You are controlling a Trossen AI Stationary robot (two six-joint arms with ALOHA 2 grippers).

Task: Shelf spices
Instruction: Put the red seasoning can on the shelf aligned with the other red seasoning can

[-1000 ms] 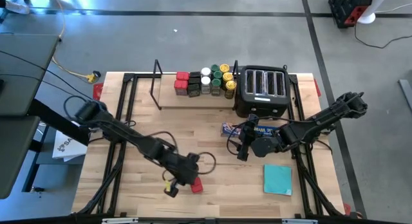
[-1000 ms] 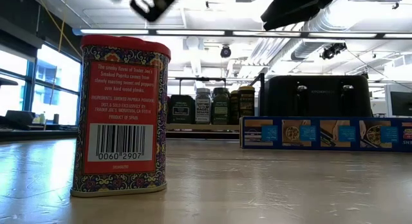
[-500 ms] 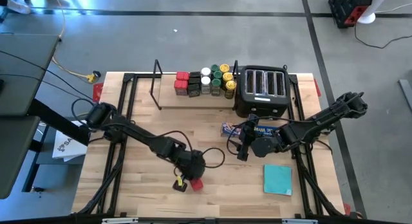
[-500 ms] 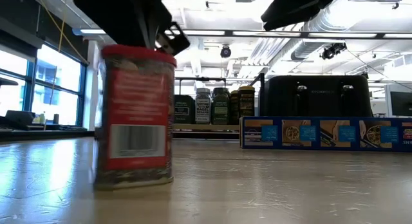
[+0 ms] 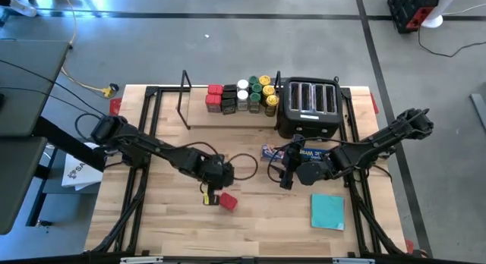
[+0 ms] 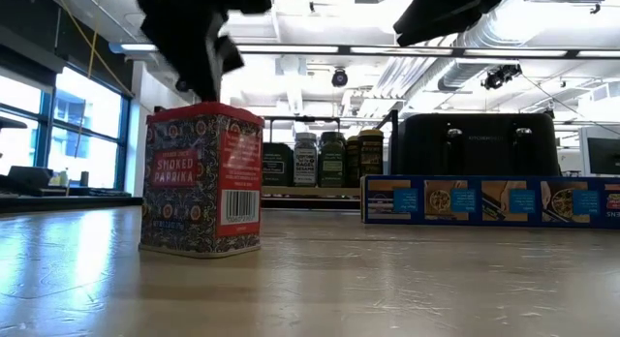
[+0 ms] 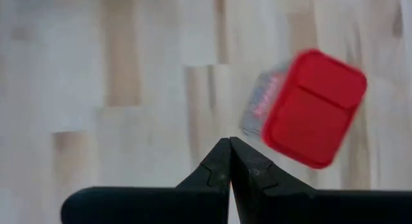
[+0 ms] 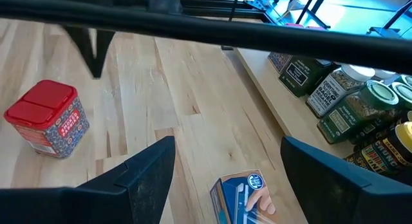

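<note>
A: The left tool [image 5: 206,197] is pinched fully together with nothing between its tips — in its wrist view they meet at a point above bare wood, beside the red paprika tin [image 7: 308,108], not on it.

B: So what changed?

A: A second ago the tin stood with its barcode face to the low camera. Half a second ago the tool was down over its lid and the tin was blurred. Now it shows a corner, the "Smoked Paprika" front and the barcode side both visible [image 6: 201,180], and the tool has lifted just above the lid.

B: A nudge, not a pickup?

A: I'd say so — the tin turned and still stands upright on the counter [image 5: 159,226], well apart from the shelf [image 5: 199,116] where the other spices [image 5: 243,96] are lined up.

B: And the right tool?

A: The right tool [image 5: 282,173] hangs spread wide over the blue box [image 8: 243,197], holding nothing.
</note>
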